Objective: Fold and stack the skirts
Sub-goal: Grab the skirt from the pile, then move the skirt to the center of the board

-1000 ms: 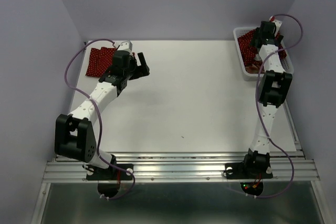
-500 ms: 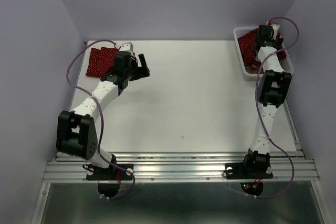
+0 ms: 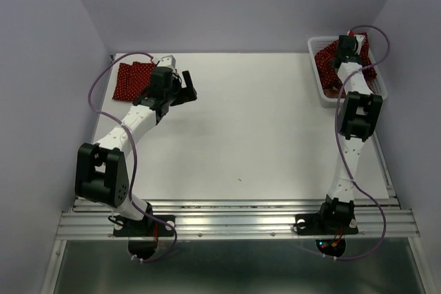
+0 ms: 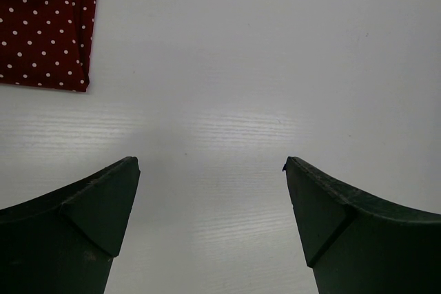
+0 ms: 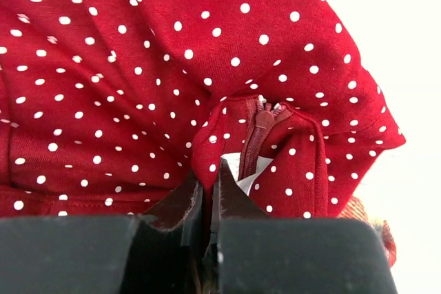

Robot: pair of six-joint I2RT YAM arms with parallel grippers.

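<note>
Now my right hand pinches the dotted red skirt in the white basket. My left hand is wide open above the surface.

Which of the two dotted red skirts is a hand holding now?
The skirt in the white basket: the right hand is shut on it. The other skirt lies on the table, far left, untouched.

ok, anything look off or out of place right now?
Nothing stands out. One dotted skirt lies folded flat, far left on the table. The other skirt is bunched in the basket, the right gripper shut on a fold of it. The left gripper hangs open.
</note>
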